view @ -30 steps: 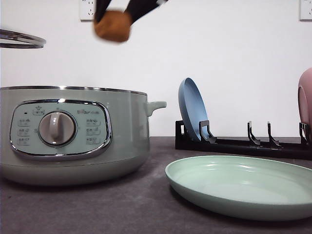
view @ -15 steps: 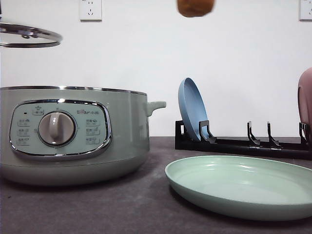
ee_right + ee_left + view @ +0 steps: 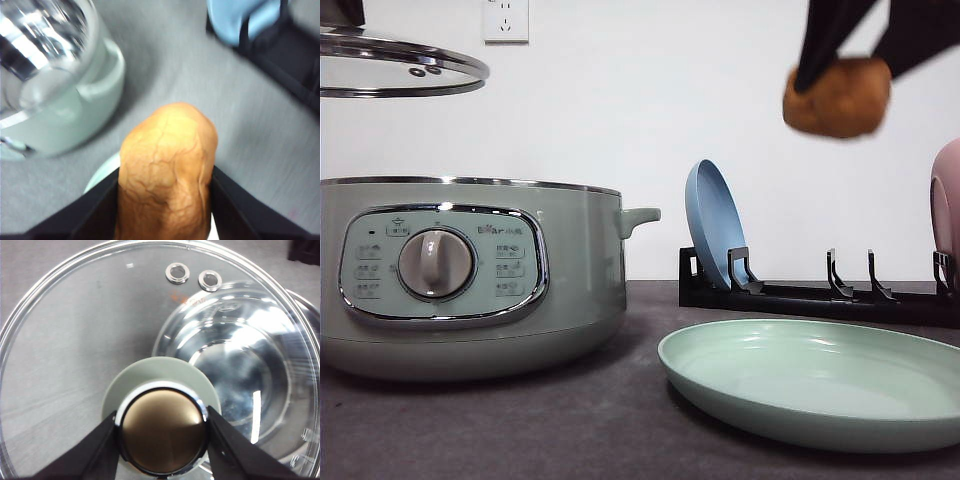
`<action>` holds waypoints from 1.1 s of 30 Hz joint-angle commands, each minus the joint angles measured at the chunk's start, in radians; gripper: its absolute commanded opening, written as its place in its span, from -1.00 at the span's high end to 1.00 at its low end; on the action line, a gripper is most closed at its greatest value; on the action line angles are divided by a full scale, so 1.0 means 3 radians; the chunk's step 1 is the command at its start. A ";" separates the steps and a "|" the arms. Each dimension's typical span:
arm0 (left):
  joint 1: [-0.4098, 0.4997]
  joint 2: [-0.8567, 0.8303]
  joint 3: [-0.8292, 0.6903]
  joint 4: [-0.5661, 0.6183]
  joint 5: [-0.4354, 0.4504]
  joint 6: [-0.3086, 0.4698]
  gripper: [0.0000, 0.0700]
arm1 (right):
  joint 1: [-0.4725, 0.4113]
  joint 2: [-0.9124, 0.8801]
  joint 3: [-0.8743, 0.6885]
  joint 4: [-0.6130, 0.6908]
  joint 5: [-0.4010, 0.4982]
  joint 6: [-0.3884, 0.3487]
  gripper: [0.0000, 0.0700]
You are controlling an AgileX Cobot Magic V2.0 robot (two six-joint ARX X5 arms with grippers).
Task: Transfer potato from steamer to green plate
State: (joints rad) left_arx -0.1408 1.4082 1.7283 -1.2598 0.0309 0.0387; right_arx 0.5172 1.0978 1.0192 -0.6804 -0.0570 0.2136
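Currently, potato [image 3: 837,97]: out of the steamer [image 3: 470,275], clamped in the right tool [image 3: 840,85], high above the green plate [image 3: 815,385] near the counter's right edge. Left tool [image 3: 162,427]: clamped on the lid knob [image 3: 161,427]. Outstanding: lowering, release.

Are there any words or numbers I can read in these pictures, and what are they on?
Steamer front panel, small brand mark beside the dial: "Bear 小熊".
Button labels around the dial: too small to read.
Orange print on the glass lid near its two vent holes: blurred, unreadable.
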 commanded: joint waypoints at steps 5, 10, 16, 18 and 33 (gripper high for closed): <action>-0.0088 -0.0005 0.0090 0.0112 0.0011 0.0008 1.00 | 0.0043 0.0000 -0.0488 0.0360 -0.0006 0.0401 0.42; -0.0135 -0.0005 0.0090 0.0112 0.0011 0.0008 1.00 | 0.0086 0.0025 -0.0882 0.0714 0.0019 0.0608 0.42; -0.0172 -0.0005 0.0090 0.0114 0.0011 0.0008 1.00 | 0.0199 0.0139 -0.1242 0.1107 0.0017 0.0826 0.42; -0.0184 -0.0005 0.0090 0.0114 0.0012 0.0008 1.00 | 0.0251 0.0218 -0.1309 0.1222 0.0020 0.0852 0.42; -0.0308 -0.0005 0.0090 0.0108 0.0013 0.0008 1.00 | 0.0366 0.0741 -0.1342 0.1427 0.0056 0.0896 0.10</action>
State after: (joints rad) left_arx -0.2286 1.4082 1.7283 -1.2598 0.0313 0.0387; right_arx 0.6201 1.2991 0.6132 -0.2359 -0.0485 0.4703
